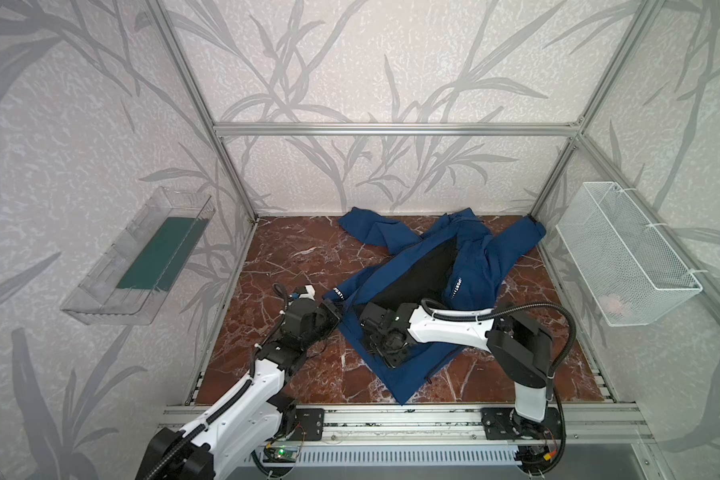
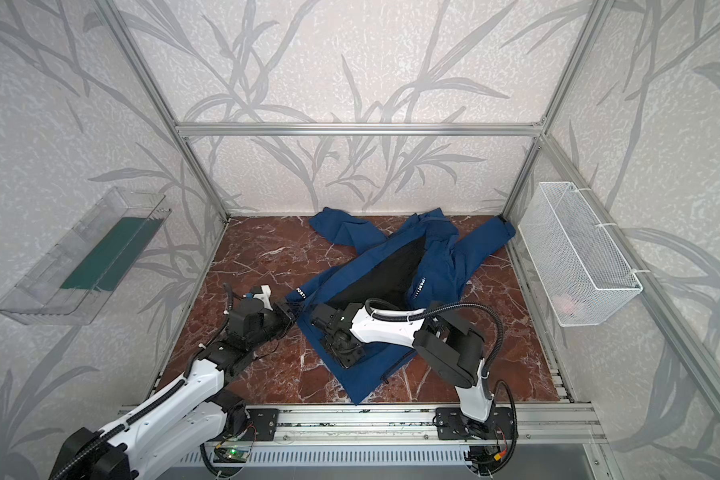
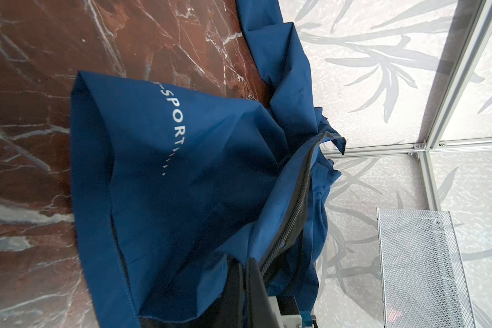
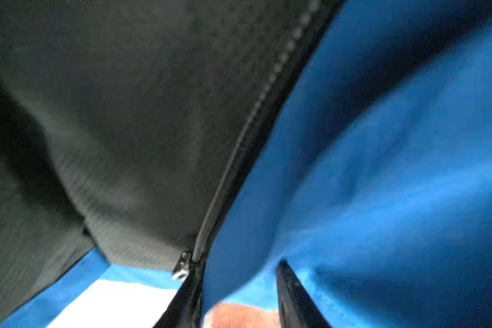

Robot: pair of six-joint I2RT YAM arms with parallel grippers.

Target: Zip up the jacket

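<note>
The jacket (image 1: 429, 266) lies spread on the bench (image 1: 292, 266), right of centre, reaching from the far wall toward the near edge. The left claw (image 1: 336, 309) meets its left hem; the right claw (image 1: 368, 332) sits on its near part. A wire basket (image 1: 624, 253) hangs on the right wall, a tray (image 1: 138, 257) on the left wall.

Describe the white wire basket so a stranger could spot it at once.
Start from the red-brown marble table with the blue jacket sprawled across it, then look past the table's right edge to the leaf-patterned side wall. Hanging there on the aluminium frame is the white wire basket. It is open mesh, unlike the clear plastic bin with a green floor on the opposite wall.
</note>
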